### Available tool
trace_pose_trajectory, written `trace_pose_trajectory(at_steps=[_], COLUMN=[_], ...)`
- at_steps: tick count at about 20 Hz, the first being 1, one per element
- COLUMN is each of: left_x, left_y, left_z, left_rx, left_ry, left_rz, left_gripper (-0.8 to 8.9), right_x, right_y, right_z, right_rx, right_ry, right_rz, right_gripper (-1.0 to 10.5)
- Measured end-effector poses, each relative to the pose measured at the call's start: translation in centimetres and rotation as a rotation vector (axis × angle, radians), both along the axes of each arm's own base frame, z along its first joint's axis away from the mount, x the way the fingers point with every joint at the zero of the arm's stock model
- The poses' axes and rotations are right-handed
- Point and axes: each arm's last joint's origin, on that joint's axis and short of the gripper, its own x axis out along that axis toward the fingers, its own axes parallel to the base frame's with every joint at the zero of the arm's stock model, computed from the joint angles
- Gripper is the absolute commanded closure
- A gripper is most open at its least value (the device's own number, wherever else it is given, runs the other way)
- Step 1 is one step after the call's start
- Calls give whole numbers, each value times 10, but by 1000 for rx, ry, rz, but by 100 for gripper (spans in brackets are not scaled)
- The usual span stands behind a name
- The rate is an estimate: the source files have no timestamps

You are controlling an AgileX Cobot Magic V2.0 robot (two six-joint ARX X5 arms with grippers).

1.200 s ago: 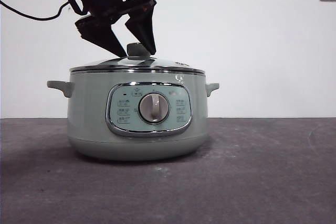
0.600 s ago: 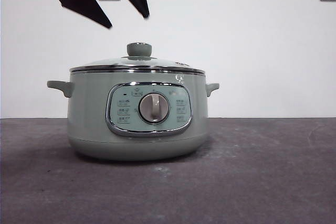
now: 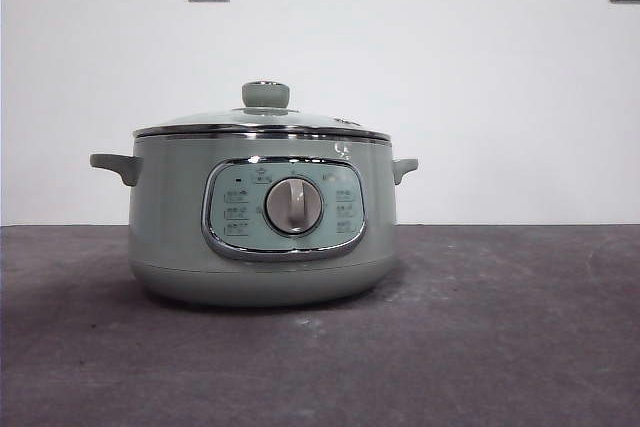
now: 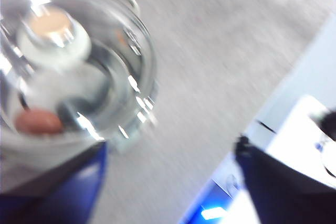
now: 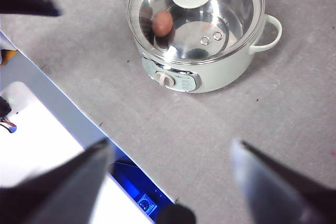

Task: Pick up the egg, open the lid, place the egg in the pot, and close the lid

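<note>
Reddish-brown egg inside pot, lid on; both grippers' jaws apart.

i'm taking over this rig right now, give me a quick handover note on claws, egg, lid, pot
Left claw: open, empty, up off the pot; its view is blurred.
Right claw: open, empty, high over the table in front of the pot.
Pot: upright on the table, dial facing the front camera.
Lid: seated on the pot, closed.
Egg: inside the pot, seen through the glass lid from above.
Done: egg is in, lid is closed, both claws are clear.
Left: nothing of the task that I can see.
</note>
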Motion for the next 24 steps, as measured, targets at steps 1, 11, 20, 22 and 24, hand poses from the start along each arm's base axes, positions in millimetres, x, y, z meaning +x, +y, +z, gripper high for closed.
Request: trace_pose_trajectory(at_steps=[1, 11, 20, 22, 24], left_x=[-6, -16, -14, -13, -7], left_y=[3, 8, 8, 7, 9], left_z=[1, 3, 4, 5, 12], left_rx=[0, 9, -2, -3, 7], left_ry=[17, 34, 13, -8, -129], left_rz=[-8, -9, -8, -2, 58], left_gripper=[820, 817, 817, 817, 817], right_x=[1, 0, 0, 0, 0], right_y=[1, 0, 0, 0, 0], right_z=[0, 0, 0, 0, 0], right_rx=[-2, 1, 1, 1, 2], right_ry=[2, 3, 2, 2, 1], right_rz=[0, -3, -3, -3, -3], right_gripper=[951, 946, 946, 946, 946])
